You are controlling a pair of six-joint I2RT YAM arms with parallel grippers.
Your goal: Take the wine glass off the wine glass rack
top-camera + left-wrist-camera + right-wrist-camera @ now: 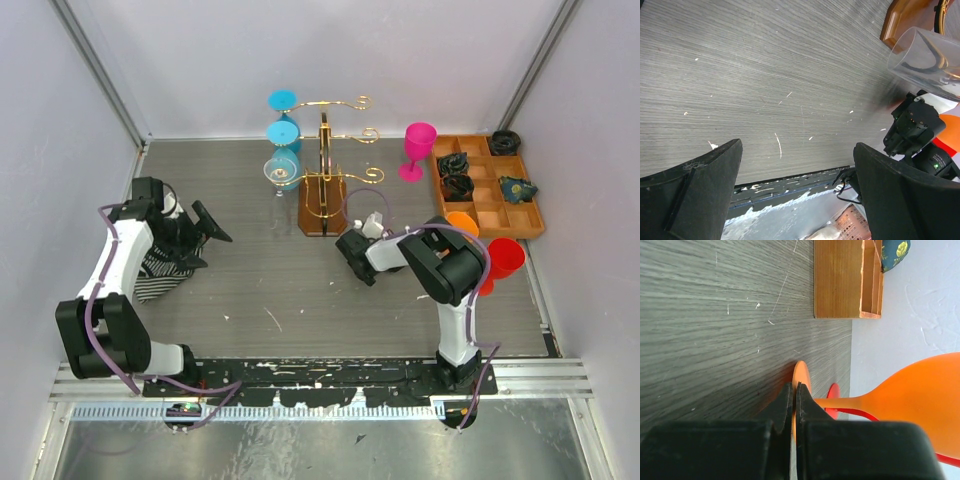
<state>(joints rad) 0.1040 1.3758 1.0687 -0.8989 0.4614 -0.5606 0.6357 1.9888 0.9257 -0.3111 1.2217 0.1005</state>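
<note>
The top external camera is looking down from above the near edge over the whole table [260, 290]. The left wrist camera is looking steeply down at it from higher up, the right skimming low above it, facing the compartment tray [840, 280].

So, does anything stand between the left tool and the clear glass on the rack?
Nothing visible. Only bare table lies between the open left tool and the clear wine glass hanging on the rack.
</note>
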